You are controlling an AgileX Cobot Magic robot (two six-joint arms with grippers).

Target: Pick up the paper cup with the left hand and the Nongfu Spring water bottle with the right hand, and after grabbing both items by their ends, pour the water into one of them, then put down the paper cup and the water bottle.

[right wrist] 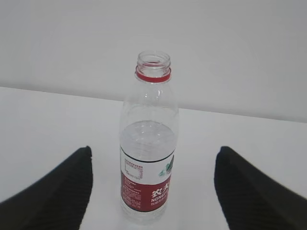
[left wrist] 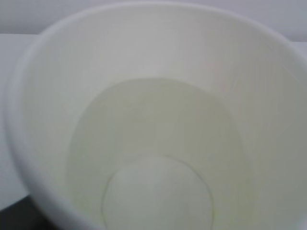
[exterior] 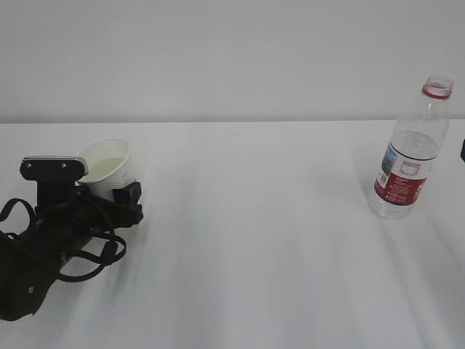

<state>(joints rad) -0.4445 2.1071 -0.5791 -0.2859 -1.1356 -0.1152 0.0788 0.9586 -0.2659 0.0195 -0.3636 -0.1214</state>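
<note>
Right hand [right wrist: 153, 191]: jaws spread wide, one dark finger [right wrist: 53, 194] low at each side of the wrist view, nothing between them touched. Just ahead of the gap, the Nongfu Spring water bottle [right wrist: 147, 153], upright on the white table [exterior: 261, 240], long axis vertical, open mouth and red neck ring pointing up, red-and-white label facing the claw, water line a little above the label. In the exterior view, only a dark sliver of this hand at the far right edge, beside the bottle. Left hand [exterior: 116, 198]: jaws around the base of the paper cup [exterior: 109, 169]; whether gripping or slackened, cannot tell. Cup tilted, mouth leaning back toward that arm. Inside the cup, pale yellowish water [left wrist: 158, 158], pooled over the round bottom.
</note>
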